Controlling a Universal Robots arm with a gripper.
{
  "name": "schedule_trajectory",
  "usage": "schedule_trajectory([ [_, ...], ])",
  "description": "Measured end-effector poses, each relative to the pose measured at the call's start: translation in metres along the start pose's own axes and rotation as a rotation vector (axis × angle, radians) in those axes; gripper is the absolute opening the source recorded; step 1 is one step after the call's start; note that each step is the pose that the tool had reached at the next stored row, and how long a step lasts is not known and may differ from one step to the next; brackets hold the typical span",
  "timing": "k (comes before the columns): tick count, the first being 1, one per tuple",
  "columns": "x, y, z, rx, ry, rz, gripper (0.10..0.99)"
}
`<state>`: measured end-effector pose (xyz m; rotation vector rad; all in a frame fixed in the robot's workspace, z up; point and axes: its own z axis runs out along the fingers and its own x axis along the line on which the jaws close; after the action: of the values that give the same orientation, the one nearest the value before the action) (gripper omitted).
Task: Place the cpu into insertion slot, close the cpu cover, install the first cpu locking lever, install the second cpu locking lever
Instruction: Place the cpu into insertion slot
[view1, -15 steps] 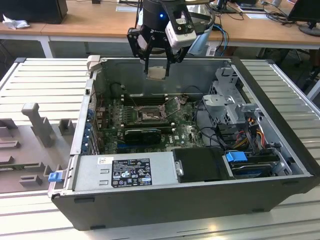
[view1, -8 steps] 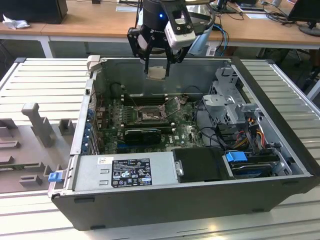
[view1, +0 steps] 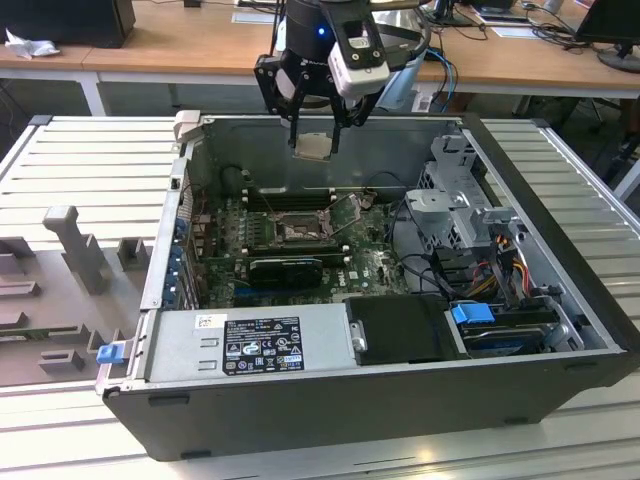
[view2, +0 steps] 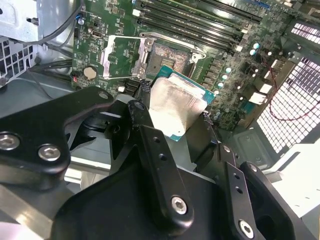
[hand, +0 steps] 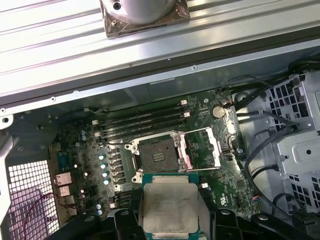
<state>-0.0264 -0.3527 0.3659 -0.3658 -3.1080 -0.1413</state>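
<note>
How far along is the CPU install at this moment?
No step looks finished. In hand: the gripper is shut on the cpu, held above the open case in the exterior view. The insertion slot is bare and the cpu cover stands open beside it, so seating, closing and locking all remain.

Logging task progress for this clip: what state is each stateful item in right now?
Small flat square silver-faced cpu: held aloft, not seated.
Black gripper: shut on the cpu.
Dark-framed square insertion slot: empty, uncovered.
Thin silvery metal-frame cpu cover: swung open.
</note>
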Motion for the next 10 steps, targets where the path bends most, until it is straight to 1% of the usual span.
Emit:
schedule_trajectory([
  [10,0.0,0.0,0.0001,-0.001,-0.0036,0.04,0.529],
])
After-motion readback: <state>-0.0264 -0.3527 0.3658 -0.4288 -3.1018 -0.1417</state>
